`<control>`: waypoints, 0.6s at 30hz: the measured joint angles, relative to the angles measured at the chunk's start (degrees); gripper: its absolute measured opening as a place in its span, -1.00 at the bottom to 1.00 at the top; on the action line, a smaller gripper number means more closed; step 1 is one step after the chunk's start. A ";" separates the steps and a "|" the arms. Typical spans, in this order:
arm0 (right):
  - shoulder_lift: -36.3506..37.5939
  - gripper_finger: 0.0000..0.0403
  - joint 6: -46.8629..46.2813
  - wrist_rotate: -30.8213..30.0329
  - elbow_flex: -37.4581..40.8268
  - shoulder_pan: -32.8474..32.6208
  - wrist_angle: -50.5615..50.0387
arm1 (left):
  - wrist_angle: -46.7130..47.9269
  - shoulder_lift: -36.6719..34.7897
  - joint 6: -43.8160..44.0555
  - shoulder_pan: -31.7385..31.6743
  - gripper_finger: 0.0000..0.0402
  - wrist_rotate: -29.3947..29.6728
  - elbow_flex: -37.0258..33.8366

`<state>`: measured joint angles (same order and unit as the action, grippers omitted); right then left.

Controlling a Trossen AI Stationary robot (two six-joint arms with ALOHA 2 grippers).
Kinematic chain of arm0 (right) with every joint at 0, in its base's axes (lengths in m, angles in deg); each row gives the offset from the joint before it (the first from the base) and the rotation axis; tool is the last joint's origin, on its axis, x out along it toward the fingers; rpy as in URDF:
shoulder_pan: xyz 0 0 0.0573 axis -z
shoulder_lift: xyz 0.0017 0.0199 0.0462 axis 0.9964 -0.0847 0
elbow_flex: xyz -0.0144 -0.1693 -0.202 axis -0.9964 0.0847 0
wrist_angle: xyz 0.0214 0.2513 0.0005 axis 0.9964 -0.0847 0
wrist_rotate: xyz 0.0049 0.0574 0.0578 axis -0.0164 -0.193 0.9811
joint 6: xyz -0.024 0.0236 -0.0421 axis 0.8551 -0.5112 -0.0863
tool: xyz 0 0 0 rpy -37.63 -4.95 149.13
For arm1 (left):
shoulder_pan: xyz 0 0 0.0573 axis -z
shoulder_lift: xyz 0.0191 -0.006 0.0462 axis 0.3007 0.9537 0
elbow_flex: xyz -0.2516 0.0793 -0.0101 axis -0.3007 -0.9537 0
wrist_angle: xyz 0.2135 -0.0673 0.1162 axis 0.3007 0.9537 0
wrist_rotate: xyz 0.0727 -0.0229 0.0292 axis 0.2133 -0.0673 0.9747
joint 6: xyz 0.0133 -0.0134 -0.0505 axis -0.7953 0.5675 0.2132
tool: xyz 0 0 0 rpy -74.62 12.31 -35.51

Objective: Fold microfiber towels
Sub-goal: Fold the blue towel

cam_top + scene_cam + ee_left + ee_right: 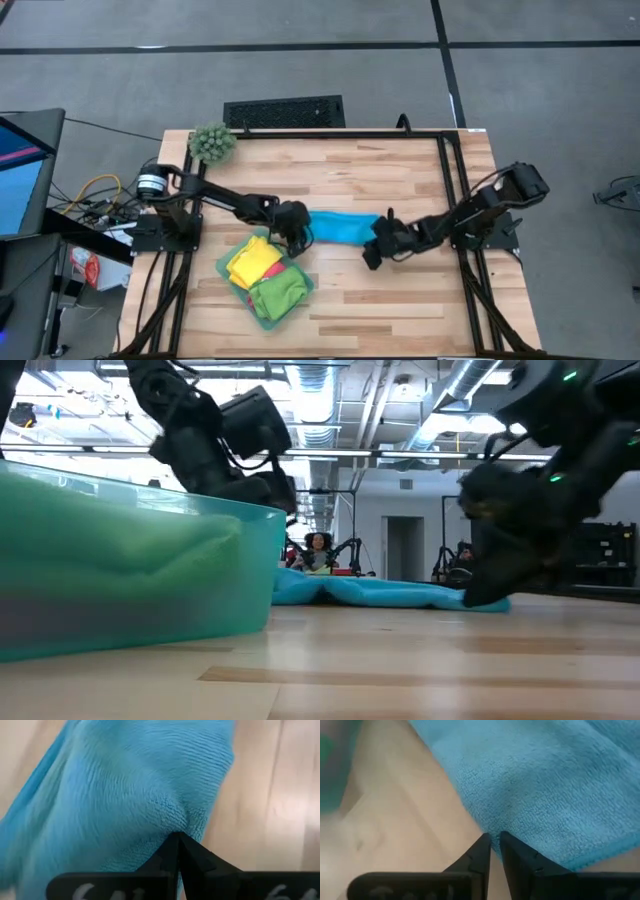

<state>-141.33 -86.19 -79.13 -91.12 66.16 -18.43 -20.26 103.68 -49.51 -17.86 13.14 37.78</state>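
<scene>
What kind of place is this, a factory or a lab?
Probably a robotics lab or workshop: exposed ceiling ducts, more robot arms set up across the room with a person seated there, and a monitor with loose cables beside the wooden table.

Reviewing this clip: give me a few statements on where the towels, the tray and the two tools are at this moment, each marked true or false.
1. The blue towel lies stretched on the table between the two tools. True.
2. The left tool is shut on the blue towel's end. True.
3. The yellow towel is spread flat on bare wood. False: it sits bunched in the teal tray.
4. The right tool hangs high above the table. False: it is down at the blue towel's other end.
5. The green towel is in the tray. True.
</scene>
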 joint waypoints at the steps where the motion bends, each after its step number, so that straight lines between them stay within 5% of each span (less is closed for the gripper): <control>1: 0.50 -0.63 -1.83 0.31 0.01 -1.23 -0.85 | 1.38 -0.84 -0.28 0.27 -1.00 0.00 -0.06; 10: 12.24 -0.63 -7.65 4.34 0.75 -5.51 -17.22 | 6.74 -8.91 -6.07 0.35 -1.00 -0.21 -0.10; 18: 27.19 -0.63 -19.06 3.67 0.71 -3.32 -31.70 | -7.45 -12.54 -6.94 -1.74 -1.00 -4.62 0.03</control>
<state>-114.14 -105.25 -75.46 -90.41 62.84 -50.13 -27.71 91.14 -56.45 -19.61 8.51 37.81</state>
